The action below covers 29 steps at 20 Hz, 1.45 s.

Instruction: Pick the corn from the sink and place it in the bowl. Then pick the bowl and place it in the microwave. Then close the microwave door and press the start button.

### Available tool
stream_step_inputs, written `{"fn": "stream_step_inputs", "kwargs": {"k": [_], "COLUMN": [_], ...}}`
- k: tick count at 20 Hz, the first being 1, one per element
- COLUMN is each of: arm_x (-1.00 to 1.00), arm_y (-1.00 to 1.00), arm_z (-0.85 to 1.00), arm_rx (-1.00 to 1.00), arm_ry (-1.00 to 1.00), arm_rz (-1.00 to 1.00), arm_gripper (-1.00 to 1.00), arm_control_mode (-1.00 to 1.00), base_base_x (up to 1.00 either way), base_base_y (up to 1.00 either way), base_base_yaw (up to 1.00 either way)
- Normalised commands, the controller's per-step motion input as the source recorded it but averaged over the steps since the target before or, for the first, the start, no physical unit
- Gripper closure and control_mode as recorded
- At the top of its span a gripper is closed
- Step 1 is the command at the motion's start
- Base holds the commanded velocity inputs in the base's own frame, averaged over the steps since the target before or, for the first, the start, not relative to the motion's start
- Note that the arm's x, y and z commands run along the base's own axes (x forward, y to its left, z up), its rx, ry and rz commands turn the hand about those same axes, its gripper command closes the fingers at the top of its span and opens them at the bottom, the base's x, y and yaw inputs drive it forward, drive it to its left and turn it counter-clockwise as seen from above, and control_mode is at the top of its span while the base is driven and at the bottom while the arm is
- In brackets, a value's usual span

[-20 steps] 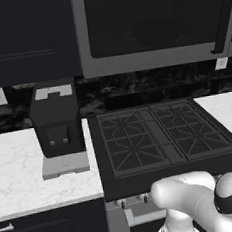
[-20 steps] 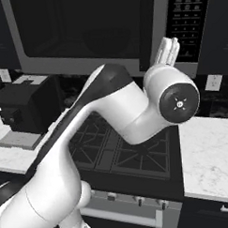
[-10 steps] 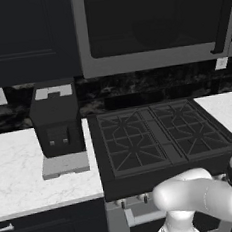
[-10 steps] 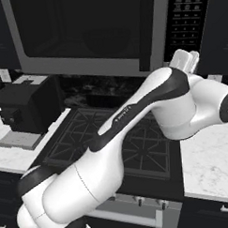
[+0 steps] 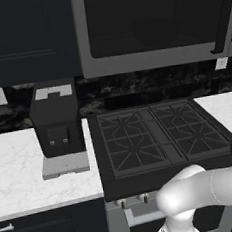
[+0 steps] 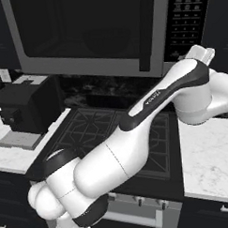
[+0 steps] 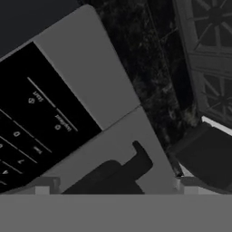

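The microwave (image 6: 90, 65) hangs over the stove, and its dark glass door (image 6: 84, 32) is closed, handle (image 6: 147, 34) at the right edge. To the right of the handle runs the dark control strip (image 6: 184, 23). My gripper (image 6: 203, 53) is raised near the strip's lower right corner. In the hand view the keypad (image 7: 31, 122) sits close at the left, and my gripper (image 7: 116, 186) is open, its fingertips (image 7: 43, 186) far apart with nothing between them. The corn, bowl and sink are out of view. In the left base view the door (image 5: 149, 19) also appears closed.
A black gas stove (image 5: 155, 134) lies below the microwave. A black coffee machine (image 5: 56, 124) stands on the white marble counter (image 5: 17, 167) to its left. More counter (image 6: 207, 154) runs to the right under my arm. Black cabinets flank the microwave.
My arm has stretched out and swung right. The gripper moved from in front of the door handle across to the lower right of the control strip.
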Motion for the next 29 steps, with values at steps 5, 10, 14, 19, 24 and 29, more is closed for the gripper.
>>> {"fn": "stream_step_inputs", "kwargs": {"k": [5, 10, 14, 19, 24, 29], "arm_x": [0.52, 0.41, 0.45, 0.47, 0.04, -1.0], "arm_y": [-0.16, -0.05, -0.04, -0.06, 0.0, 0.71], "arm_z": [0.0, -0.04, -0.02, -0.08, -0.37, -0.45], "arm_rx": [0.13, 0.12, 0.13, 0.12, 0.08, 0.03], "arm_ry": [0.06, 0.08, 0.09, 0.06, -0.01, -0.06], "arm_rz": [0.0, 0.0, 0.0, 0.0, 0.0, 0.02], "arm_gripper": [-1.0, -1.0, -1.0, -1.0, -1.0, -1.0], "arm_control_mode": [-1.0, -1.0, -1.0, -1.0, -1.0, -1.0], "base_base_x": [0.0, 0.0, 0.0, 0.0, 0.0, 0.0], "base_base_y": [0.0, 0.0, 0.0, 0.0, 0.0, 0.0], "base_base_yaw": [0.0, 0.0, 0.0, 0.0, 0.0, 0.0]}}
